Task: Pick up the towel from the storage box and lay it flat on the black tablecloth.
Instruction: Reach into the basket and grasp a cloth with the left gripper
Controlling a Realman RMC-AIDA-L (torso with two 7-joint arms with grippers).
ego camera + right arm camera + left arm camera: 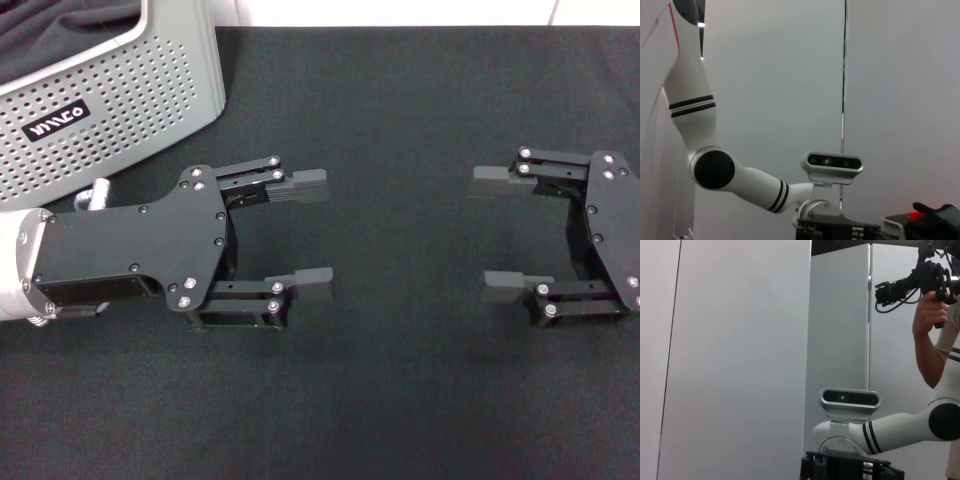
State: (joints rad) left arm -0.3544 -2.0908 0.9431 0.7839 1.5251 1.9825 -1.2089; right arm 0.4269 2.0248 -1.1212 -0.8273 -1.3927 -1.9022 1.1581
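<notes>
Two grippers: both are hovering over the black tablecloth (400,380), facing each other across a bare stretch of it.
Left gripper (310,232): it is sitting just beside the storage box, its fingers (302,184) spread wide and grasping nothing.
Right gripper (500,232): it is hanging well apart from the box, at the far side of the cloth, its fingers (498,178) likewise released and empty.
Storage box (120,100): the light grey perforated bin is standing at the back corner on the robot's left, partly cut off by the frame, its black label (56,121) facing the camera.
Towel: dark folded cloth (60,35) is lying inside the box; whether this is the towel I cannot tell, though a red-orange and a grey patch are showing.
Table: the tablecloth is covering all of it that is in sight.
In the way: the left arm's body is overlapping the box's near corner in the head view.
Surroundings: the left wrist view is showing pale wall panels and a person (940,325) holding a camera rig (912,277); the right wrist view is showing the left arm (705,160) against a pale wall.
</notes>
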